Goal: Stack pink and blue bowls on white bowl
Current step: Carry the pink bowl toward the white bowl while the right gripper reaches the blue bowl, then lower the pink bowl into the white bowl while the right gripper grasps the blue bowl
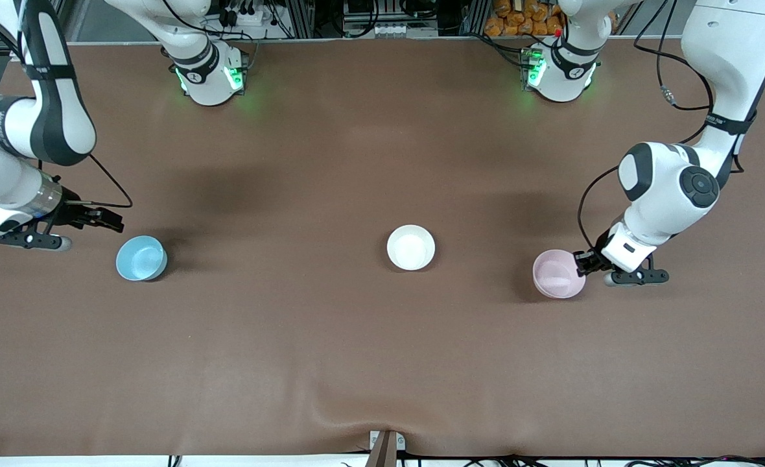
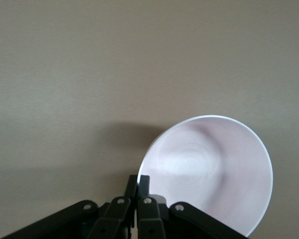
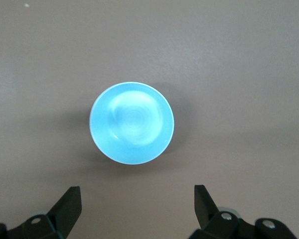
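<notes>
Left gripper (image 1: 582, 262) is pinched tight on the rim of the pink bowl (image 1: 556, 274), which tips up off the brown table (image 1: 330, 350) at the left arm's end. The white bowl (image 1: 411, 247) sits mid-table, so the carry runs straight toward the right arm's end, and the left arm is the nearer one for it. Right gripper (image 1: 100, 218) hangs with fingers spread wide, holding nothing, just beside the blue bowl (image 1: 141, 257), which rests flat at the right arm's end, untouched. In the left wrist view the fingertips (image 2: 143, 183) clamp the pink rim.
</notes>
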Robot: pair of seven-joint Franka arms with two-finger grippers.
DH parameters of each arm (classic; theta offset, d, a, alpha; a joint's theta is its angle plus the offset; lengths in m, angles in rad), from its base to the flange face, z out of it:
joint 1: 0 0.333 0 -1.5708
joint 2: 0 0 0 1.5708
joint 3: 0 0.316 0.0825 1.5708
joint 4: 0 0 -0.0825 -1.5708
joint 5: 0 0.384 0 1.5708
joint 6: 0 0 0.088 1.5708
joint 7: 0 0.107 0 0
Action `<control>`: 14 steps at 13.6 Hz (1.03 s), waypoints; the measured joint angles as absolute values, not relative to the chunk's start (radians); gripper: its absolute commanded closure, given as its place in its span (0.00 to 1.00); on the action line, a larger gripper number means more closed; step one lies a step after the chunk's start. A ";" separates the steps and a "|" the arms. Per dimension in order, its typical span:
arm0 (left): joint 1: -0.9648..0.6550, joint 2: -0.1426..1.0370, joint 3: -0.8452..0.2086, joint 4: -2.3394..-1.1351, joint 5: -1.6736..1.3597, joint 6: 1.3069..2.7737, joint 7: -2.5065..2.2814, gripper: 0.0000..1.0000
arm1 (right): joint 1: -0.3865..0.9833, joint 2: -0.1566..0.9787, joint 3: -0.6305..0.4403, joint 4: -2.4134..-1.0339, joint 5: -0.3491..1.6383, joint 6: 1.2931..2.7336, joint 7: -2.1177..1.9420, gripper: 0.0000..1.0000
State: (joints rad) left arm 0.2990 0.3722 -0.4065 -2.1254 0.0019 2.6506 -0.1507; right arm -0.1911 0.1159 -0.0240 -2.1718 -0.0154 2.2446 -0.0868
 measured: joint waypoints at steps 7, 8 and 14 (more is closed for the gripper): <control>0.288 0.372 -0.491 -2.084 0.002 2.614 -0.330 1.00 | -0.230 0.207 -0.024 -2.173 -0.015 2.301 -0.090 0.00; 0.271 0.372 -0.496 -2.080 0.002 2.613 -0.364 1.00 | -0.232 0.216 -0.024 -2.173 -0.015 2.308 -0.090 0.00; 0.171 0.376 -0.497 -2.078 0.002 2.606 -0.498 1.00 | -0.234 0.288 -0.024 -2.169 -0.011 2.369 -0.090 0.00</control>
